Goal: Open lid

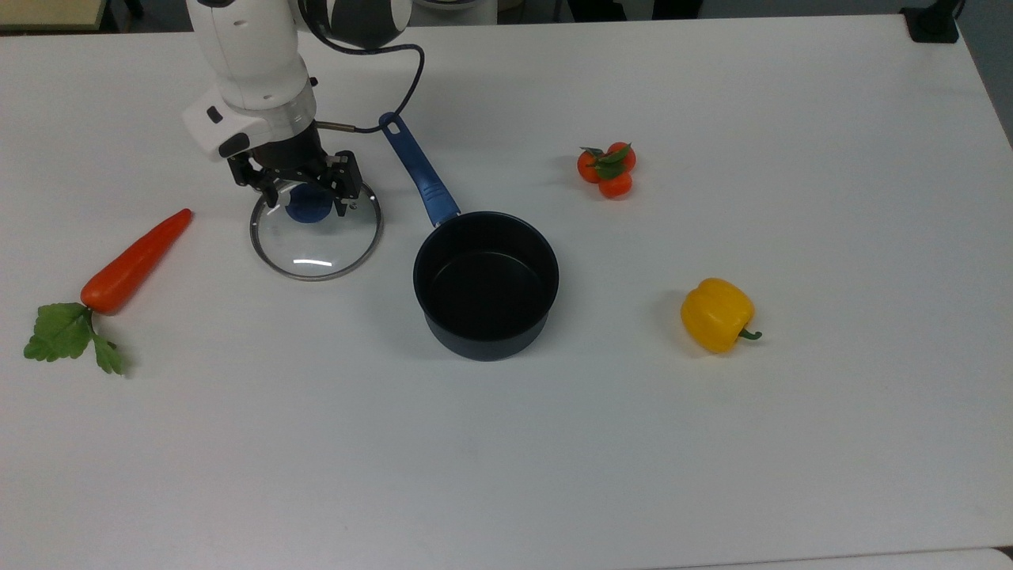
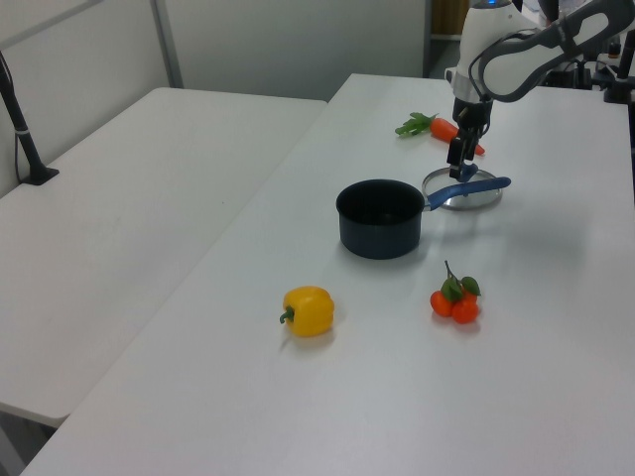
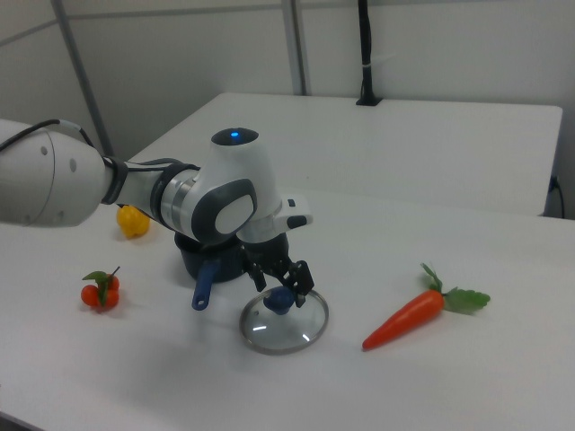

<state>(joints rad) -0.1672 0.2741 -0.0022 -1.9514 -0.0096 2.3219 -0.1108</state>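
The lid (image 1: 316, 233) lies flat on the white surface (image 1: 712, 443), in the top view's left between the carrot (image 1: 134, 261) and the empty saucepan (image 1: 484, 283). The gripper (image 1: 305, 188) hangs over its blue knob (image 1: 309, 206), jaws released and spread either side of it, not clasping.

light: bright, even | shadows: soft | glare: streak on lid (image 1: 310, 262)
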